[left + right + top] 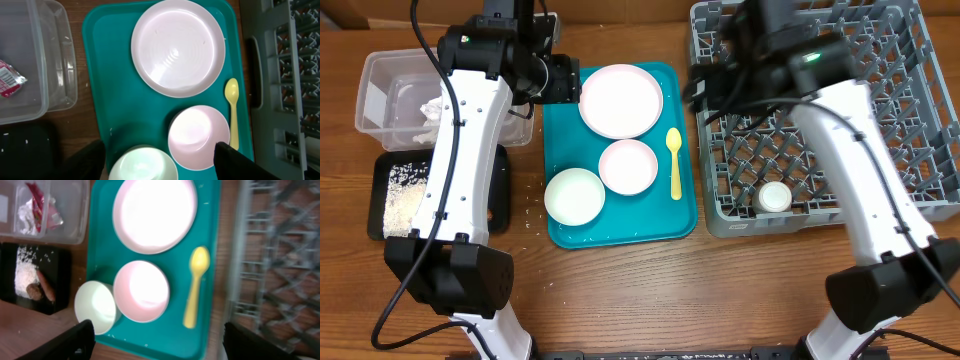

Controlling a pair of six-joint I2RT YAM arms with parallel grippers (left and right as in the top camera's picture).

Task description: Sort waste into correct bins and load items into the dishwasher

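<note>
The left gripper (159, 150) and right gripper (157, 327) both gape wide, holding nothing, near the teal tray (102, 85).

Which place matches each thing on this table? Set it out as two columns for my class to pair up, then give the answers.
Things
1. small white cup
2. yellow spoon
3. rice grains
4. red-and-white wrapper

Places
A. in the clear tub
B. on the teal tray
C. in the grey dish rack
D. in the black tray

Pairs: 1-C, 2-B, 3-D, 4-A.
</note>
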